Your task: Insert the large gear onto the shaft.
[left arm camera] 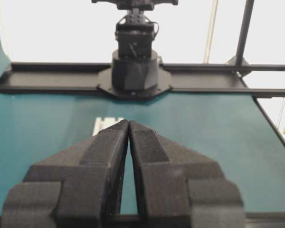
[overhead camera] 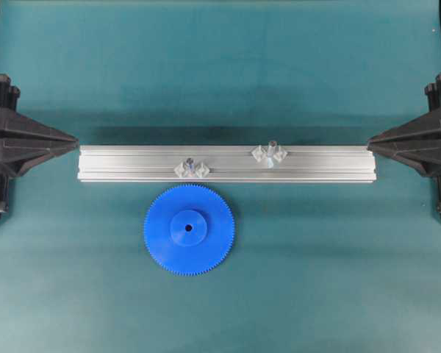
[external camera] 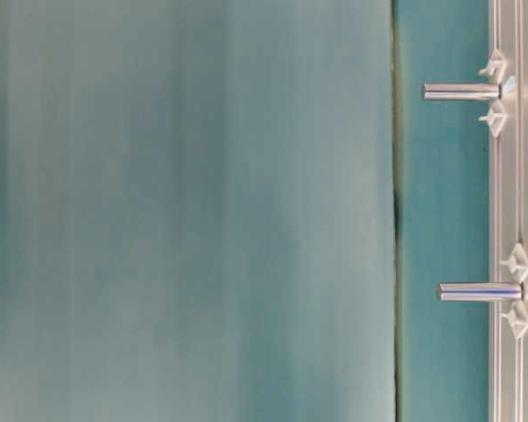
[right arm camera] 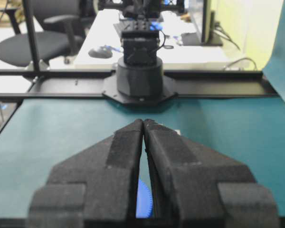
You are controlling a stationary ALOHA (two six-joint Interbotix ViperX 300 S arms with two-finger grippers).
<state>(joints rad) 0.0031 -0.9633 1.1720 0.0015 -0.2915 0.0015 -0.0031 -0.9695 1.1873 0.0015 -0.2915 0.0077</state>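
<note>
overhead view: the large gear (overhead camera: 189, 229), a bright-blue toothed disc with a raised hub and centre hole, lies flat on the teal table (overhead camera: 316, 279), just in front of an aluminium rail (overhead camera: 228, 164) that runs across the middle. two pins stand on the rail, each flanked by a pair of translucent wing-shaped brackets. the shaft (overhead camera: 271, 147), pale grey, is the one right of centre; the shorter, dark-tipped pin (overhead camera: 190, 162) is left of centre, directly behind the gear. the gear touches neither pin. the left gripper (overhead camera: 73, 137) points in from the left edge and the right gripper (overhead camera: 371, 143) from the right edge, each tip near one end of the rail, both well apart from the gear.

table-level view: the picture is turned on its side. the rail (external camera: 510, 211) runs along the right edge with two metal pins (external camera: 462, 91) projecting from it toward the left, brackets at their bases. which of the two is the shaft cannot be told here. a blurred teal surface fills the left part.

left wrist view: the left gripper (left arm camera: 128, 124) has its fingers (left arm camera: 104, 152) clenched tip to tip, grasping nothing. one end of the rail (left arm camera: 104, 124) shows just beyond the tips; the opposite arm's base (left arm camera: 134, 71) stands at the far side.

right wrist view: the right gripper (right arm camera: 143, 123) likewise has its fingers (right arm camera: 123, 152) pressed together at the tips, empty. a sliver of the blue gear (right arm camera: 143, 199) is visible low between the finger bases.
</note>
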